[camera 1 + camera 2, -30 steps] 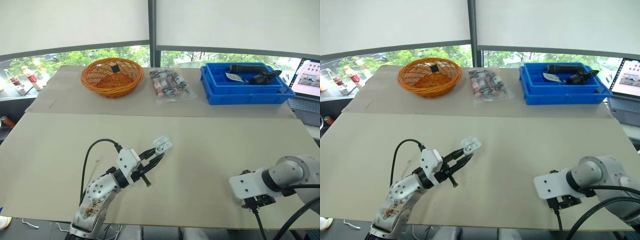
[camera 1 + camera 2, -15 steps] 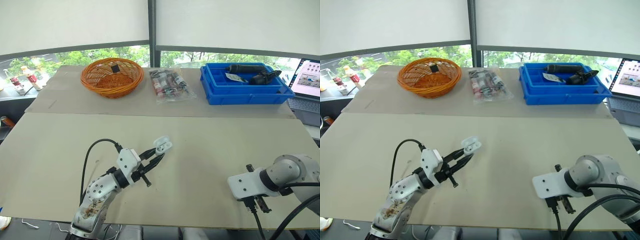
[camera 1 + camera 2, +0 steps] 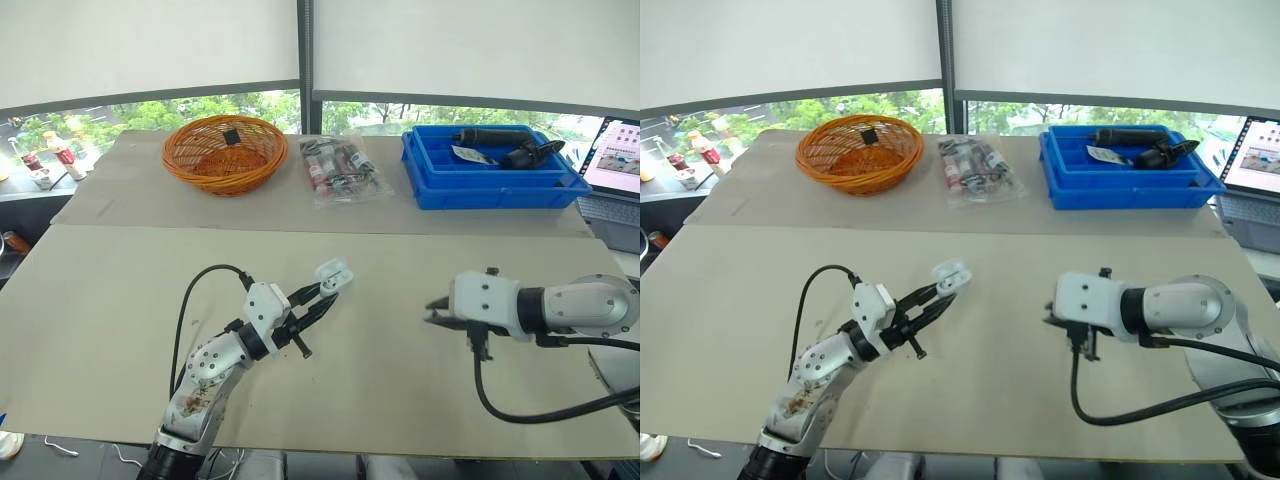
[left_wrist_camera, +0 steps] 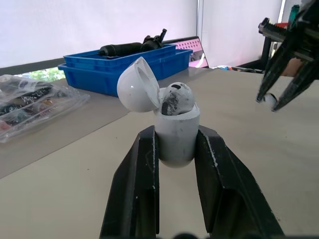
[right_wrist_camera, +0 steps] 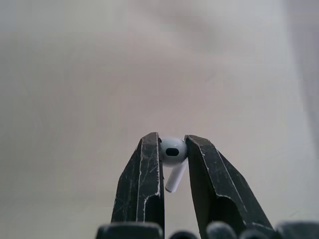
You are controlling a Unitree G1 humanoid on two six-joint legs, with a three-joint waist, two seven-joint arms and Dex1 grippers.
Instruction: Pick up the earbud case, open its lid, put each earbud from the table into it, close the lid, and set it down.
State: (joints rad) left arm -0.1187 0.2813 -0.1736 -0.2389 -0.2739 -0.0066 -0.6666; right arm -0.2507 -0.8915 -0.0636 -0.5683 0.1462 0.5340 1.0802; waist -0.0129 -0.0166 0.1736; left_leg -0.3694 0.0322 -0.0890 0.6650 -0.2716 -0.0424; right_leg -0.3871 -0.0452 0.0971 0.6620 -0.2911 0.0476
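Left hand (image 3: 319, 297): fingers clamped on the body of the earbud case (image 4: 177, 142), held off the bench (image 3: 400, 385). Lid (image 4: 138, 84) is tipped back and the mouth is presented toward the other arm. One earbud (image 4: 175, 97) looks already seated.

Right hand (image 3: 433, 313): closed on the second earbud (image 5: 172, 151), pinched at the head with the stem hanging free, well apart from the case. Probably so the stem can enter first.

Far edge: wicker basket (image 3: 180, 160), plastic bag (image 3: 340, 168), blue bin (image 3: 480, 190).
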